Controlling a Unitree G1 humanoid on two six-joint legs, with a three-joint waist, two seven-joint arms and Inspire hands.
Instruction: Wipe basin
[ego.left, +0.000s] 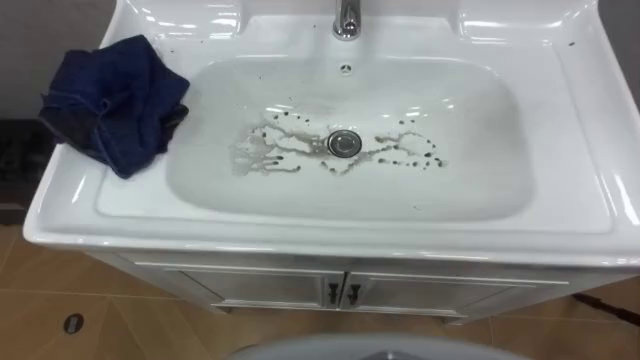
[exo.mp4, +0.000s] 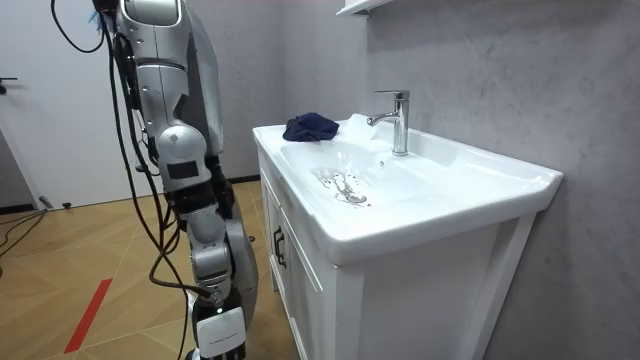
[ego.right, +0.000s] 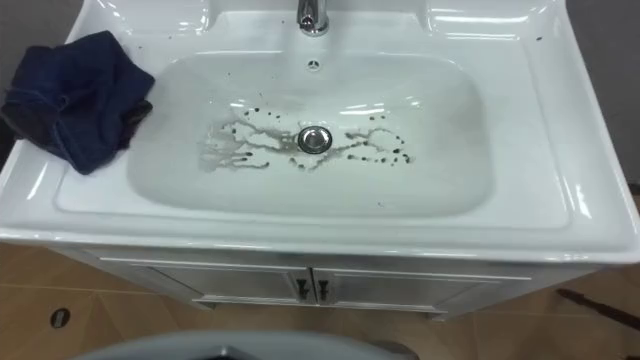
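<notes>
White basin (ego.left: 480, 150), L eye view: dark spatter (ego.left: 270, 150) round drain (ego.left: 343, 143); navy cloth (ego.left: 115, 100) bunched on rim at robot's left, outside bowl. Room view: robot stands facing cabinet (exo.mp4: 420, 290), right hand (exo.mp4: 220, 335) hanging low, open/closed can't tell. R eye view: tap (ego.right: 312, 15) back centre.

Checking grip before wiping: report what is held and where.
Nothing holds the blue cloth: it lies bunched on the basin, on its left rim. The right hand hangs low, away from it.
</notes>
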